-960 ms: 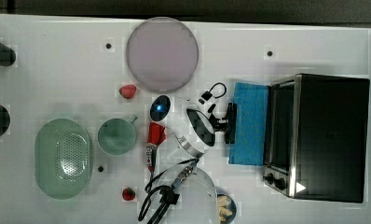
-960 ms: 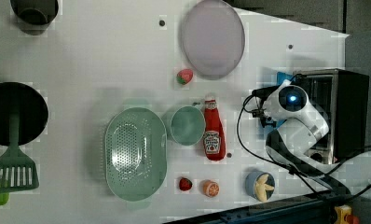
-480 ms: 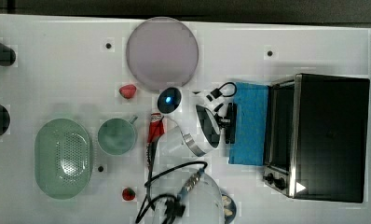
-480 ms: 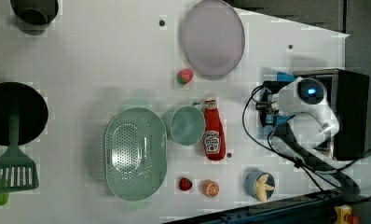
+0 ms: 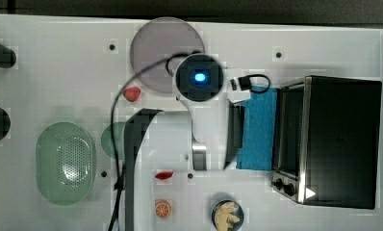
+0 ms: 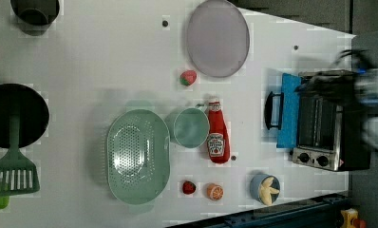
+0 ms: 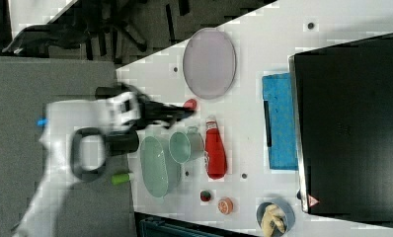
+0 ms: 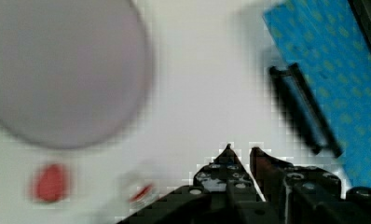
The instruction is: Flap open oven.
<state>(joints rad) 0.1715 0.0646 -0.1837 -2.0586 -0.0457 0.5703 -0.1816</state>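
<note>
One thing of the task: the oven (image 5: 341,142) is seen at the desk's (image 5: 59,57) right edge in the top view, close to the near-right corner.
Door: the blue glass door (image 5: 259,130) is seen lying flat on the desk, its bar handle (image 5: 234,136) at the far end from the oven body.
Step in hand: the flap is judged already down; the arm is judged to be clear of the handle.
Claw (image 8: 242,154): the fingers are seen nearly together with a thin gap and nothing between them, above bare desk between the round plate (image 8: 58,70) and the handle.
Next move: only lifting away is judged to be called for, without brushing the handle.
Facing: the oven's front is turned toward the top view's left, toward the desk's middle.
Long axis: the body's long side is run along the desk's right edge; the knobs (image 5: 283,185) are at the near end.
</note>
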